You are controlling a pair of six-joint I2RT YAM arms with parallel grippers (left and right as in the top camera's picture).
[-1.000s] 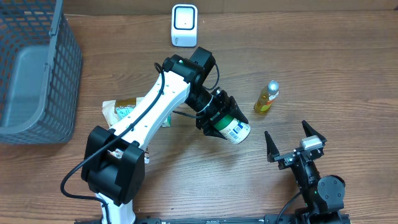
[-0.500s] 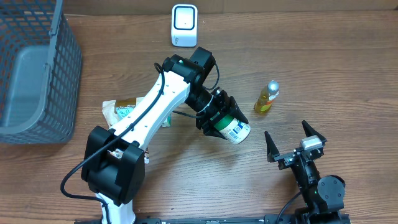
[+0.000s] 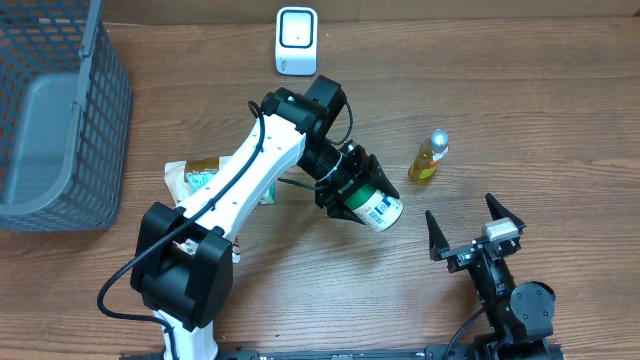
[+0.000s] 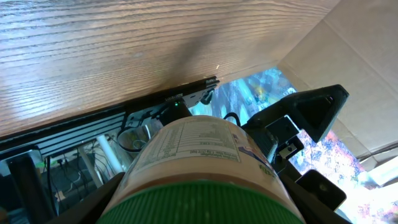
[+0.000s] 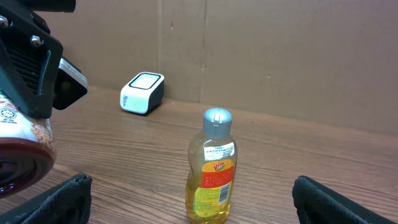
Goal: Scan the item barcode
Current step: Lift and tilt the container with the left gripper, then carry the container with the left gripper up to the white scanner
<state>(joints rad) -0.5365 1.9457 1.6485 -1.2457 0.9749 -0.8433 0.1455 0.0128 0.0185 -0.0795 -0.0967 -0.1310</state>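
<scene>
A jar with a green lid and a white printed label (image 3: 377,208) hangs tilted above the table, with my left gripper (image 3: 350,193) shut on it near the lid. In the left wrist view the jar (image 4: 202,155) fills the space between both dark fingers (image 4: 99,199). The white barcode scanner (image 3: 297,40) stands at the table's far edge, well apart from the jar. My right gripper (image 3: 476,228) rests open near the front right with nothing between its fingers. It faces the scanner (image 5: 142,92), and the jar's base (image 5: 18,155) shows at the left edge.
A small yellow bottle with a silver cap (image 3: 428,156) stands upright right of the jar, ahead of the right gripper (image 5: 193,202). A grey mesh basket (image 3: 105,110) fills the far left. A snack packet (image 3: 193,176) lies partly under the left arm.
</scene>
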